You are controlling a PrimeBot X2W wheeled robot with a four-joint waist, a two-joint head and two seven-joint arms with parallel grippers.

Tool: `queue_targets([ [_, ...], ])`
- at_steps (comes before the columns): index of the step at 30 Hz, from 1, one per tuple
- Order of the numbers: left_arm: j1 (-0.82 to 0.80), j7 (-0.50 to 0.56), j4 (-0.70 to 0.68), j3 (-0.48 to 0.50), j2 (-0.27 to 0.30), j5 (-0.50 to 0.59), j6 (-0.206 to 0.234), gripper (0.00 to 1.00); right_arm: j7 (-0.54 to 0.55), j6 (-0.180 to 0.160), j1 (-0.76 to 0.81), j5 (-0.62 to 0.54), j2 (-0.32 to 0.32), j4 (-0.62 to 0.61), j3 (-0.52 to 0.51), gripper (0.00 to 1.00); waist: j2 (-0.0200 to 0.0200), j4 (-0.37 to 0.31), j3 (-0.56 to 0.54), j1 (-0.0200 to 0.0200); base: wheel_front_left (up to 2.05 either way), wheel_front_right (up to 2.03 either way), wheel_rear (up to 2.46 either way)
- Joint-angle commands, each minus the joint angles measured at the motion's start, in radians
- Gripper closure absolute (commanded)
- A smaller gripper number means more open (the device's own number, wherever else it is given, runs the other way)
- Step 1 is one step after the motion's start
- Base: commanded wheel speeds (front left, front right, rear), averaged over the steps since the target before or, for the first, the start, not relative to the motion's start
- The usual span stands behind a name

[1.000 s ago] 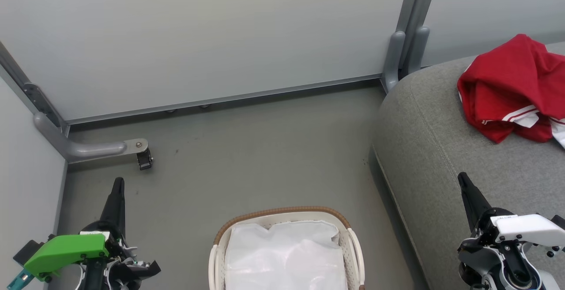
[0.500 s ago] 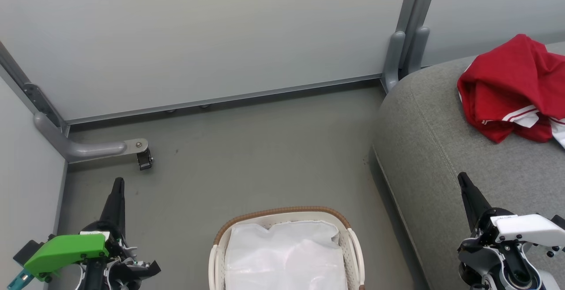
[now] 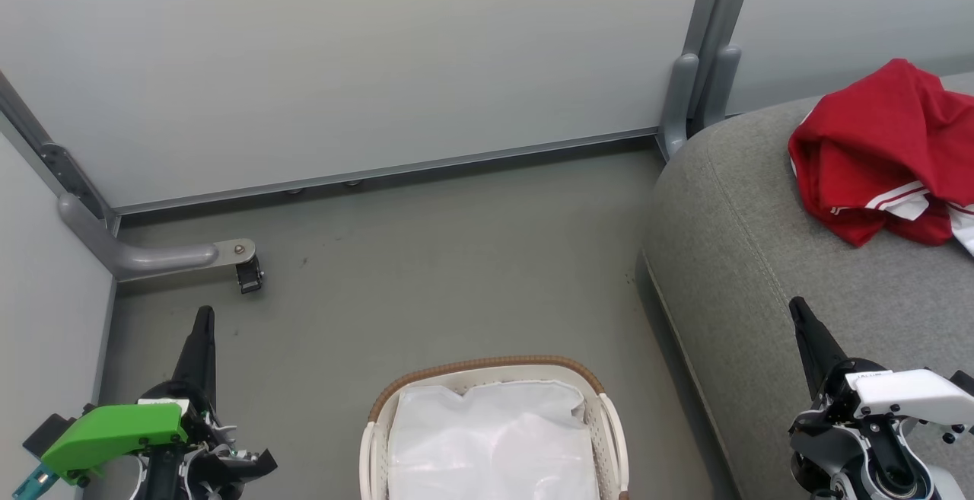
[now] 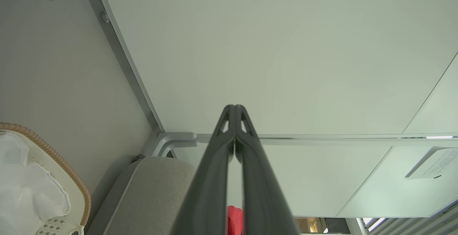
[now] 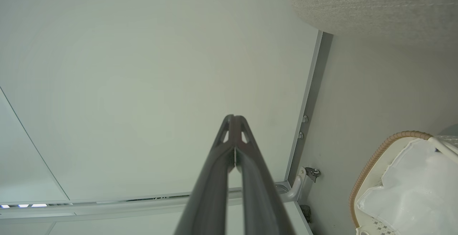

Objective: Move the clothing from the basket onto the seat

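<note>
The red clothing [image 3: 883,154] with white stripes lies crumpled on the grey seat [image 3: 768,272] at the right; a sliver of the clothing [image 4: 234,220] shows between the left fingers. The white basket [image 3: 493,367] with its brown rim stands on the floor at the bottom centre, holding a plain white sheet [image 3: 491,439]. My left gripper [image 3: 202,316] is shut and empty at the lower left, above the floor, left of the basket. My right gripper [image 3: 797,307] is shut and empty at the lower right, over the seat's front part. Both pairs of fingertips meet in the wrist views [image 4: 234,108] [image 5: 233,117].
Pale partition walls [image 3: 365,58] close the space behind and to the left. A grey metal foot with a small caster [image 3: 247,272] juts onto the floor near the left gripper. A grey post [image 3: 696,89] stands at the seat's back corner. Open floor [image 3: 456,256] lies beyond the basket.
</note>
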Motion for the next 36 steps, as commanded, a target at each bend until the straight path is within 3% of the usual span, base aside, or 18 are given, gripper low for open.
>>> queue_targets([
  [1, -0.011, 0.004, -0.002, 0.002, 0.005, -0.003, -0.004, 1.00, 0.002, 0.000, -0.008, 0.004, -0.006, -0.004, -0.002, 1.00, 0.0000, 0.000, 0.000, 0.0000, 0.00, 0.00, 0.00],
  [36, -0.011, 0.004, -0.002, 0.002, 0.005, -0.003, -0.004, 1.00, 0.002, 0.000, -0.008, 0.004, -0.006, -0.004, -0.002, 1.00, 0.0000, 0.000, 0.000, 0.0000, 0.00, 0.00, 0.00],
])
